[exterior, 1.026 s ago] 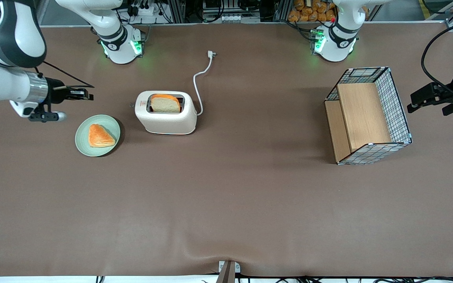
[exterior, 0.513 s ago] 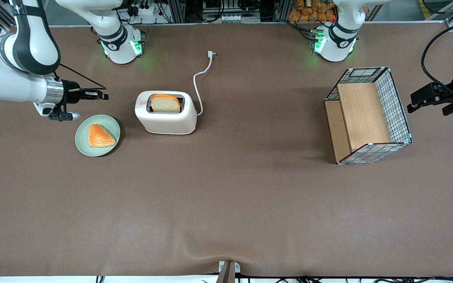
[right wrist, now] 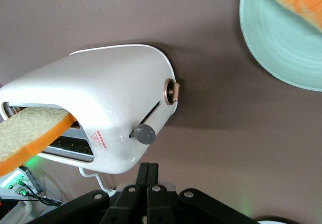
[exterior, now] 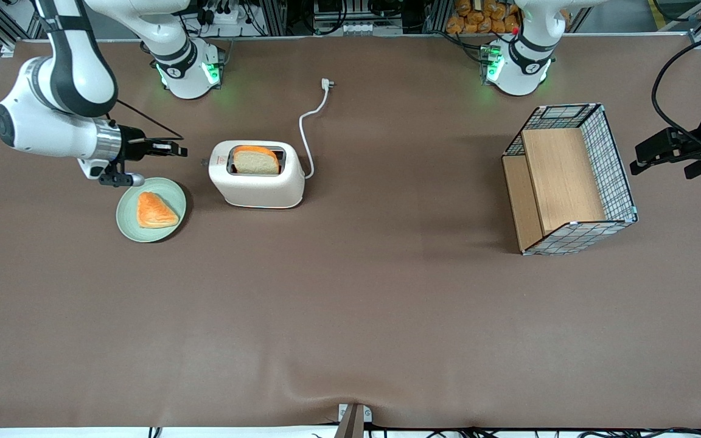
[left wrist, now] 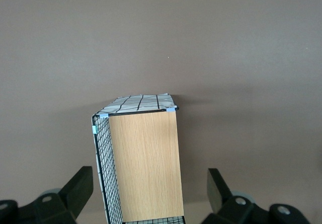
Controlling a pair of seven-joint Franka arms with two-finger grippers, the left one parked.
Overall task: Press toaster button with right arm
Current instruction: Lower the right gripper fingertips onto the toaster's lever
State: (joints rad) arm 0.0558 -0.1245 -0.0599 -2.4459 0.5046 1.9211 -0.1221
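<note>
The cream-white toaster (exterior: 257,174) stands on the brown table with a bread slice (exterior: 255,160) upright in its top slot. Its white cord (exterior: 311,125) runs away from the front camera to a plug. The grey toaster button (right wrist: 144,134) sticks out of the narrow end that faces my gripper; it also shows in the front view (exterior: 204,162) as a tiny knob. My right gripper (exterior: 177,148) is shut and empty, tilted steeply down beside the toaster's narrow end, a short gap from the button. In the right wrist view the gripper (right wrist: 148,169) points at the toaster (right wrist: 95,98).
A pale green plate (exterior: 128,207) with a pastry (exterior: 154,210) lies just nearer the front camera than my gripper. A wire basket with wooden panels (exterior: 569,179) stands toward the parked arm's end. The plate's rim also shows in the right wrist view (right wrist: 266,43).
My right arm has moved steadily toward the toaster's narrow end, closing part of the gap. The gripper has stayed shut. Toaster, bread and plate have not moved.
</note>
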